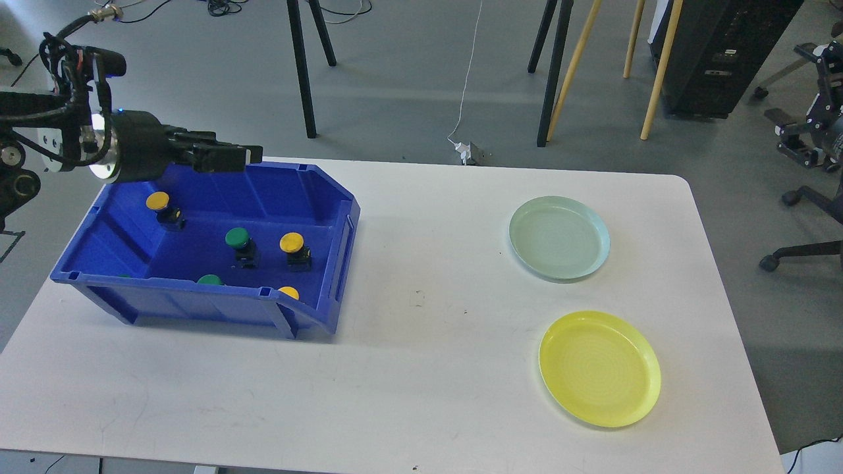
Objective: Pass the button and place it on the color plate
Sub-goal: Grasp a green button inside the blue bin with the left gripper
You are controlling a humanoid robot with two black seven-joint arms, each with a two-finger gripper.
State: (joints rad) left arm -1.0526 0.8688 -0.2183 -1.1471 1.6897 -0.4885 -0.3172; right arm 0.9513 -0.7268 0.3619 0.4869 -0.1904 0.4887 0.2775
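A blue bin [332, 224] stands on the left of the white table [421, 368]. It holds several push buttons: a yellow one [157, 201] at the back left, a green one [237, 237] and a yellow one [292, 242] in the middle, and a green one [210, 280] and a yellow one [288, 292] half hidden by the front wall. My left gripper [227, 155] reaches in slanting down over the bin's back rim, pointing right, seen side-on and holding nothing. A pale green plate [558, 237] and a yellow plate [599, 368] lie on the right. My right arm's end [797, 135] shows dark at the right edge.
Black tripod legs [303, 72] and wooden legs [573, 66] stand on the floor behind the table. A black cabinet [718, 52] is at the back right. An office chair base [803, 224] is off the table's right side.
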